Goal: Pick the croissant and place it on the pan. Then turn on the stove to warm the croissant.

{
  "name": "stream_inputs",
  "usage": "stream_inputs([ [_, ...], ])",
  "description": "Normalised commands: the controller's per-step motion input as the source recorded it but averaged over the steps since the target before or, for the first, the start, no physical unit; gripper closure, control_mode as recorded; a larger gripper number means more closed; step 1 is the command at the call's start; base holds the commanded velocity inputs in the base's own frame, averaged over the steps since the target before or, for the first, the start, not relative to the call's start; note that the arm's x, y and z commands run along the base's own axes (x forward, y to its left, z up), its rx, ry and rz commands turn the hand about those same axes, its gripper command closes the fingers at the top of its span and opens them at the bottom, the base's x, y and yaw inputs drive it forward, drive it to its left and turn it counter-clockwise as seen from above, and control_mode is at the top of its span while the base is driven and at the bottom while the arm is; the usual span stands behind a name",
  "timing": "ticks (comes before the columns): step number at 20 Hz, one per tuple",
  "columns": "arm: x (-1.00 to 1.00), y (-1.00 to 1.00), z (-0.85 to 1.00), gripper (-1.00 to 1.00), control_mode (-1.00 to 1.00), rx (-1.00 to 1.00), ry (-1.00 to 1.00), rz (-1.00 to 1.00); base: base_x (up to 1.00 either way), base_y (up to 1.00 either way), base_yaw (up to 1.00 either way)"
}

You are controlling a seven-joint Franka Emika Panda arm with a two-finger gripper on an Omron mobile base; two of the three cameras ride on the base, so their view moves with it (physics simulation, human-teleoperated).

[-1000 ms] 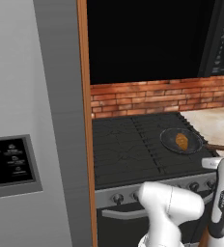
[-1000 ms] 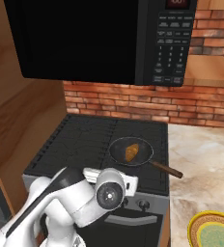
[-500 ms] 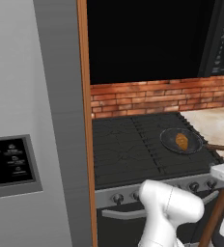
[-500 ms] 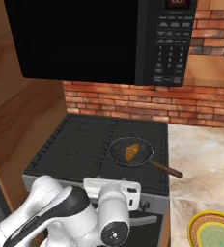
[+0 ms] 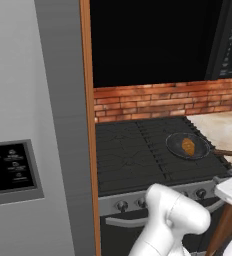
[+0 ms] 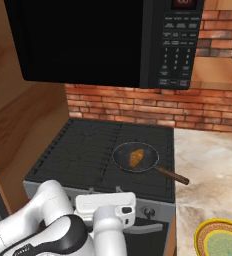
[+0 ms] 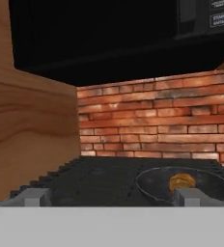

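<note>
Croissant lies in the pan, fingers spread.

Left base view: from behind the arm on its left, high, facing forward and down past the fridge to the stove.
Right base view: from behind on the right, high, in front of the microwave, facing down.
Hand view: low, near the stove's front edge, facing level toward the brick wall.
Shared: stove, pan, croissant.
</note>
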Motion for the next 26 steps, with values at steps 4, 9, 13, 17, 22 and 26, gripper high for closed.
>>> stream_inputs([
  [4, -0.01, 0.30, -0.19, -1.00, -1.00, -0.02, -0.16, -0.02, 0.00, 0.00, 0.00],
  [9, 0.00, 0.18, -0.21, -1.00, -1.00, -0.01, -0.10, -0.12, 0.00, 0.00, 0.00],
  [13, 0.01, 0.01, -0.27, -1.00, -1.00, -0.01, -0.08, -0.21, 0.00, 0.00, 0.00],
  [17, 0.01, -0.02, -0.31, -1.00, -1.00, 0.00, -0.06, -0.15, 0.00, 0.00, 0.00],
  [22, 0.00, -0.28, -0.22, -1.00, -1.00, 0.00, -0.02, -0.01, 0.00, 0.00, 0.00],
  [26, 0.00, -0.51, -0.22, -1.00, -1.00, 0.00, 0.00, 0.04, 0.00, 0.00, 0.00],
])
